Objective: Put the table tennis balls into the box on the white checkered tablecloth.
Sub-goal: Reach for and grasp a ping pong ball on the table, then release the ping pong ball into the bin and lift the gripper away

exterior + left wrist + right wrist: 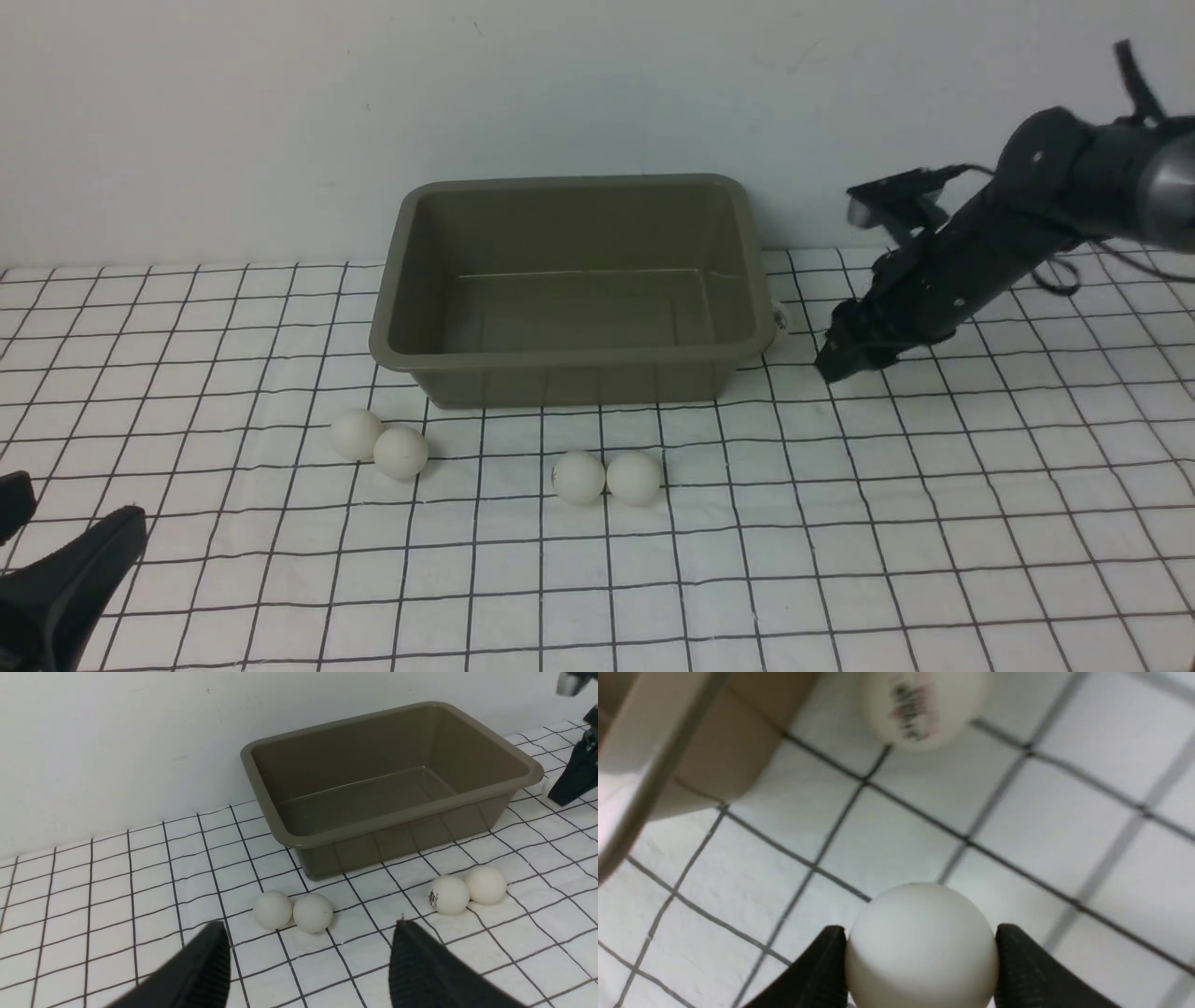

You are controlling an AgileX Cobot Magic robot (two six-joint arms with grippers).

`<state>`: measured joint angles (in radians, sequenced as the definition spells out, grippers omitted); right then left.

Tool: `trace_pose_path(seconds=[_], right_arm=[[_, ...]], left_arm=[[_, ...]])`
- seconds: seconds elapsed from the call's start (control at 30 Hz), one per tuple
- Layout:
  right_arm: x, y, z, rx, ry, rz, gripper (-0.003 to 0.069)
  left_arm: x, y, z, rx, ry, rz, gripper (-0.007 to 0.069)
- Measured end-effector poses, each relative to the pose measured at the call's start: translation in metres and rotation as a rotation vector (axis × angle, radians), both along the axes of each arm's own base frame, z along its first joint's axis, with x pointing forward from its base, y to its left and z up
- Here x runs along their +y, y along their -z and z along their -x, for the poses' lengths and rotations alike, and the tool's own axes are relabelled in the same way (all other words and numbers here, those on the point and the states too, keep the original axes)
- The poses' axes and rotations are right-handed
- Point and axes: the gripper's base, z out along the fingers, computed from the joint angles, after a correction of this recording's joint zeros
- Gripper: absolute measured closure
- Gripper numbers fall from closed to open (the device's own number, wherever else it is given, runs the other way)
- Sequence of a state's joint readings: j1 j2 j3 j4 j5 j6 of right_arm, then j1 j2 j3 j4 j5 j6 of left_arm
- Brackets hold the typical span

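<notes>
The olive-brown box (pixel 560 357) stands empty at the back of the white checkered tablecloth (pixel 840 523). In front of it lie two pairs of table tennis balls, one pair (pixel 378 442) to the left and one pair (pixel 607 478) near the middle. My right gripper (pixel 834 362) is down at the cloth just right of the box. In the right wrist view its fingers press both sides of a white ball (pixel 922 947). Another ball with a printed mark (pixel 924 709) lies beyond it by the box corner (pixel 714 756). My left gripper (pixel 310 926) hangs open and empty at the near left.
A plain pale wall rises directly behind the box. The right arm (pixel 1027 215) reaches in from the upper right. The cloth shows slight wrinkles around the balls.
</notes>
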<state>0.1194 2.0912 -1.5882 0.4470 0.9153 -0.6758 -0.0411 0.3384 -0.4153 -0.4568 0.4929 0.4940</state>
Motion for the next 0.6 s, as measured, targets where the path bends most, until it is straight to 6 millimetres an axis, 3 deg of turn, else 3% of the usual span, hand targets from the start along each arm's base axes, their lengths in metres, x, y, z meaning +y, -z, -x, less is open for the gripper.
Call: trace_pose_path(seconds=[0.13,0.27,0.43,0.6], right_arm=[[-0.001,-0.035,0.000,-0.102,-0.024,-0.081,0.0298],[0.033,-0.057,0.001,-0.156,-0.161,-0.257,0.0298],[0.087,-0.062,0.001,-0.202,-0.343,-0.301,0.0298],[0.117,-0.053,-0.003,-0.228,-0.460,-0.242,0.0298]], left_arm=[[0.000,0.000,0.000,0.000,0.000,0.000,0.0209],[0.000,0.000,0.000,0.001,0.000,0.000,0.0209],[0.000,0.000,0.000,0.001,0.000,0.000,0.0209],[0.000,0.000,0.000,0.003,0.002,0.000,0.0209]])
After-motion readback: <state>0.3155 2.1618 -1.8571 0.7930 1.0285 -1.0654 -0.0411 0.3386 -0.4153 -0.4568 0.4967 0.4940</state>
